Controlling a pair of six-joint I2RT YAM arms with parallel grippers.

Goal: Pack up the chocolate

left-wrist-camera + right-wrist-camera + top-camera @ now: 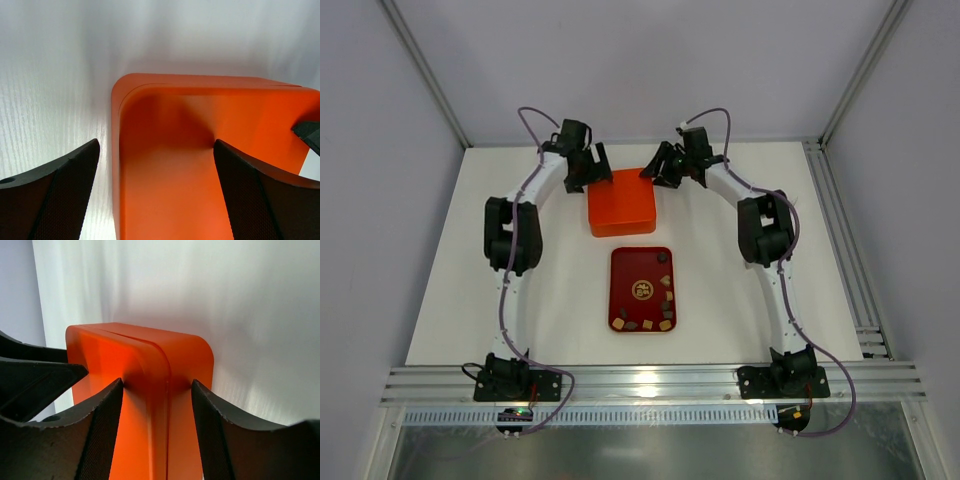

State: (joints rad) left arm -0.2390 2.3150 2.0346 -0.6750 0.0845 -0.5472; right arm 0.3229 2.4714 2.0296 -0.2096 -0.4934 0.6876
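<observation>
Bolted at the near edge of the worktop [470,290], the left arm base [505,380] and the right arm base [785,372] stand well apart. Beyond them, midway between the side edges, lies the dark red tray [625,270]. The chocolate [648,324] rests on it as small brown and tan pieces, mostly along its near end and right side. Farther on, toward the far edge, sits the orange box [620,205] with its top closed over.

Both arms reach to the box's far corners. The left gripper [156,150] has its jaws spread wide across the far left corner, one finger over the bare worktop clear of the wall, the other over the box top. The right gripper [157,382] has its jaws partly spread with the far right corner between them. I cannot tell whether they press on it.
</observation>
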